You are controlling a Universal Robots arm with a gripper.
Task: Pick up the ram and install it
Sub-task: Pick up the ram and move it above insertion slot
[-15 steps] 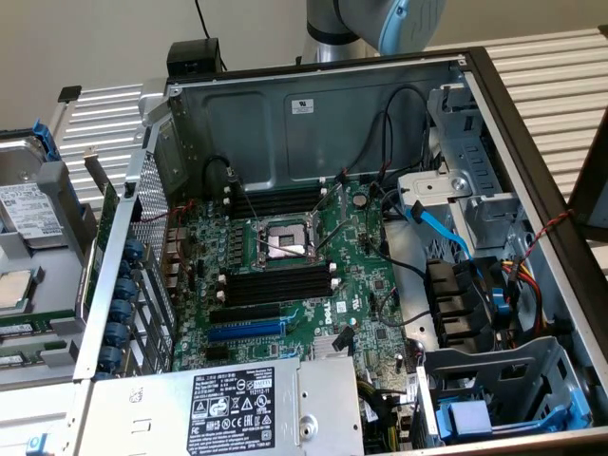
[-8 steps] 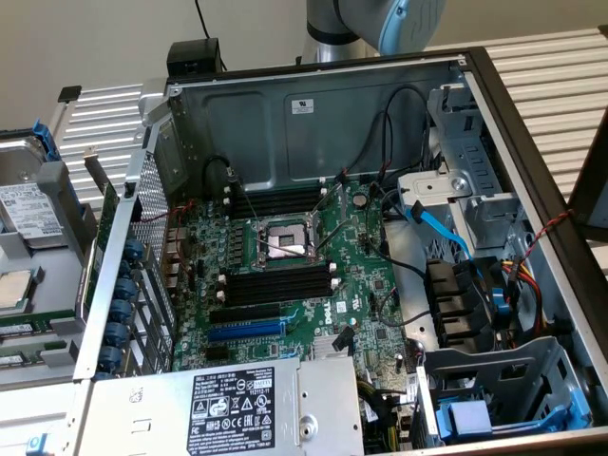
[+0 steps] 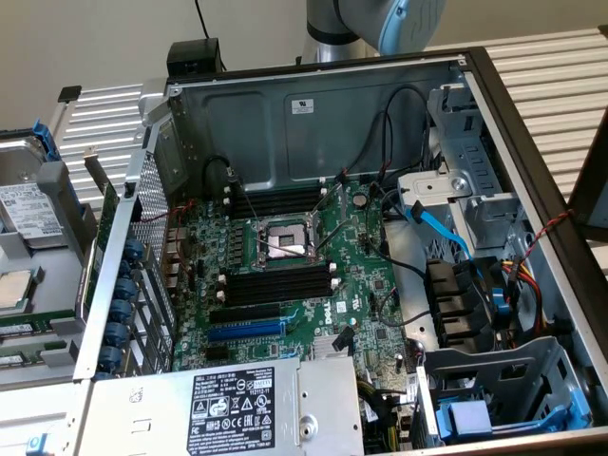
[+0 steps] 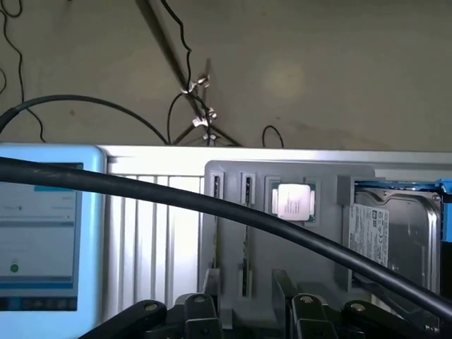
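1. The gripper (image 4: 251, 316) hangs with jaws spread and nothing between them, facing the tray (image 4: 325, 176).
2. The ram (image 4: 245, 272) stands on edge in a narrow tray groove. Its top edge is exposed, so fingers can close on its flat sides.
3. The tray sits outside the case (image 3: 313, 123), at the exterior view's left.
4. The black slots (image 3: 277, 285) near the socket (image 3: 283, 242) look empty. By that, I judge nothing is installed yet.
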